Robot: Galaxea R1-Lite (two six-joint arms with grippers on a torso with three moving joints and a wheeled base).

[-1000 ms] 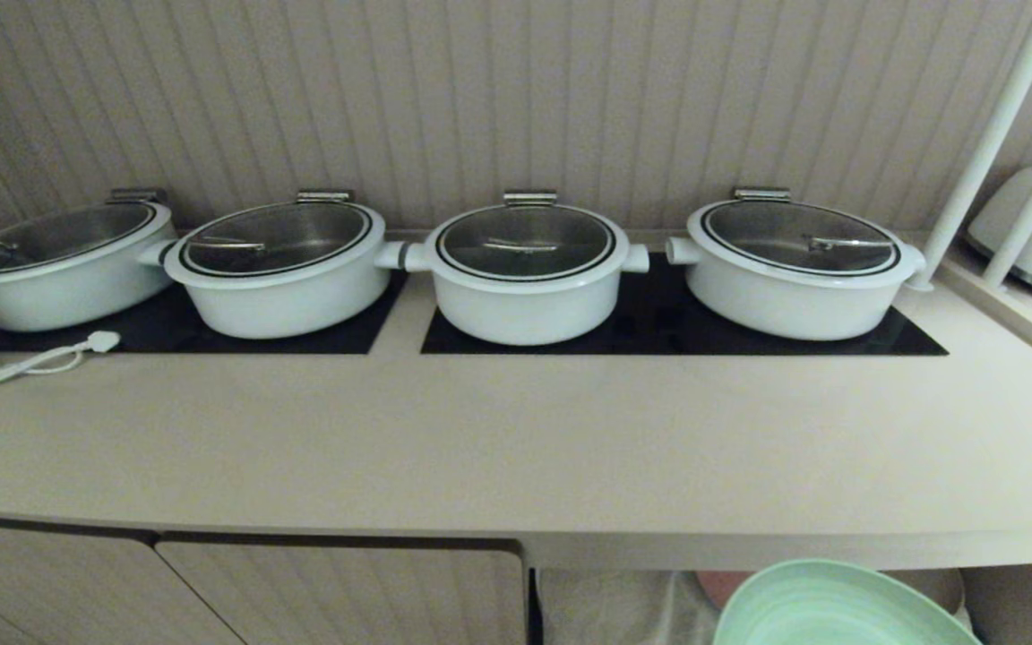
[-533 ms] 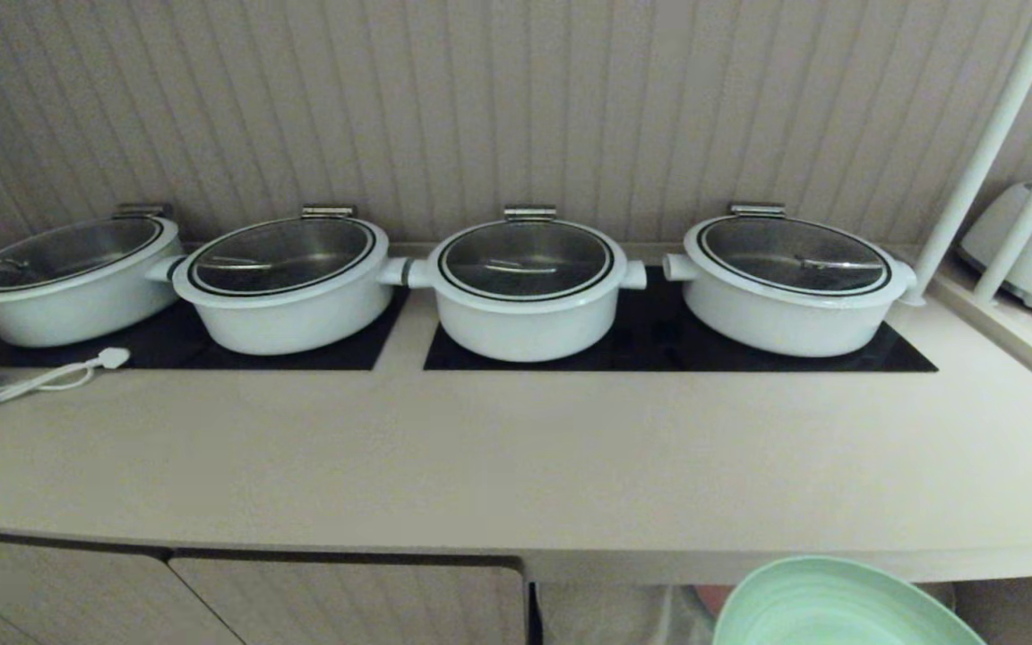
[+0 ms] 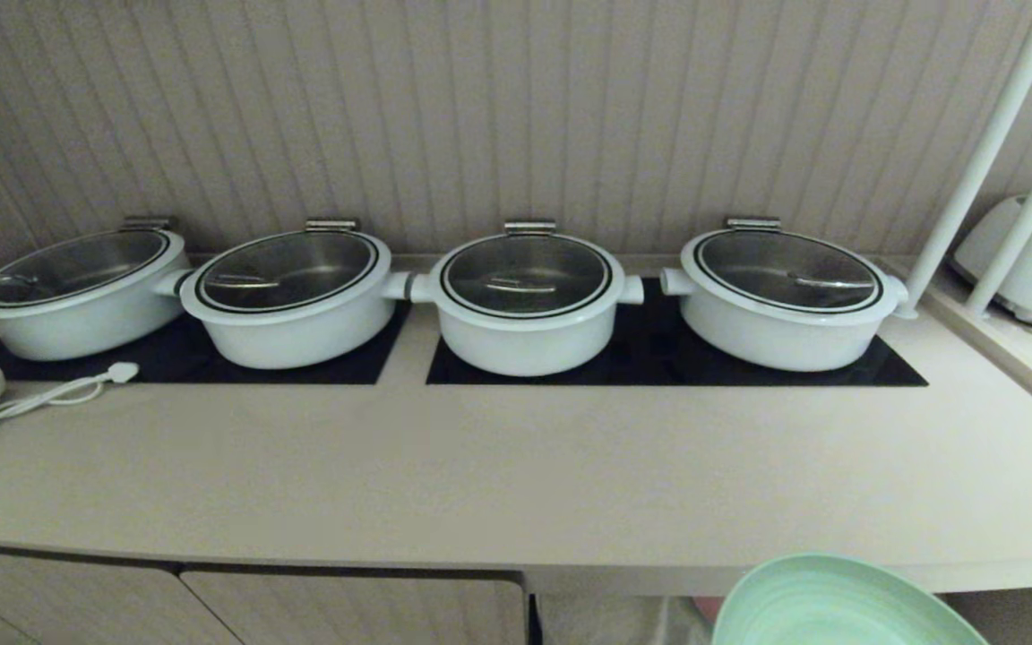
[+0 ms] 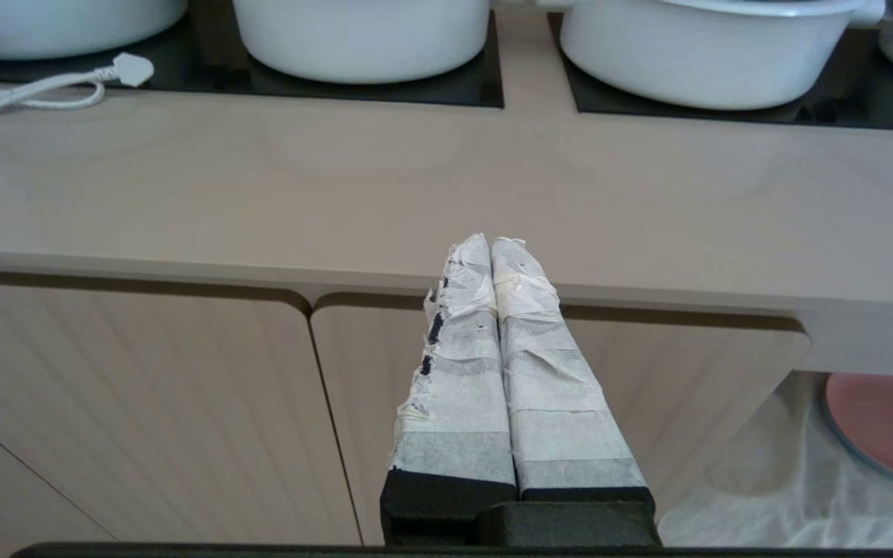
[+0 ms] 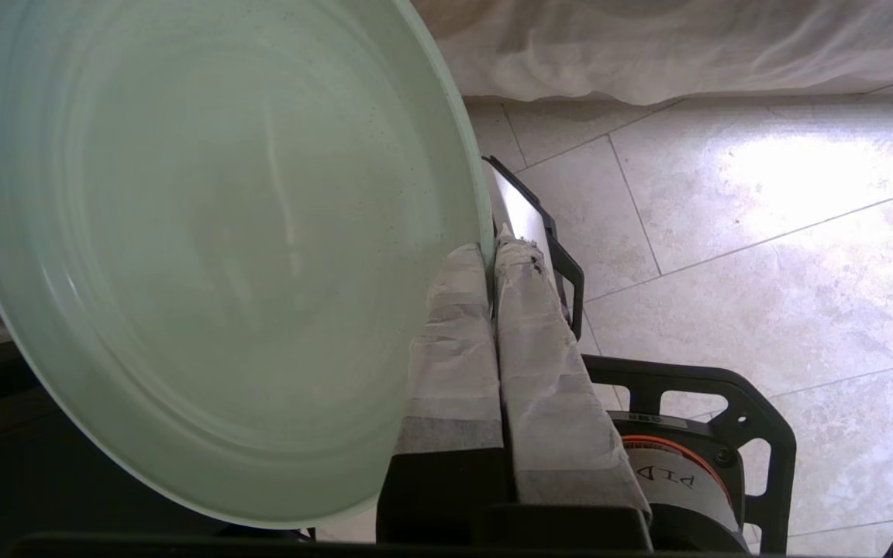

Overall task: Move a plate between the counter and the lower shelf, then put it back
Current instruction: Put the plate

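Below the counter [image 3: 516, 484], right jaws grip the plate [image 5: 206, 248] (empty); left jaws clenched.

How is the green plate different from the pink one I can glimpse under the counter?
The mint-green plate is off any surface, its rim pinched by the right pincer; the pink plate lies on the white cloth of the lower shelf, untouched. The green plate is tilted steeply, the pink one flat. The green plate shows nearly whole, the pink one only in part, cut off by the picture's edge. Both are round and shallow.
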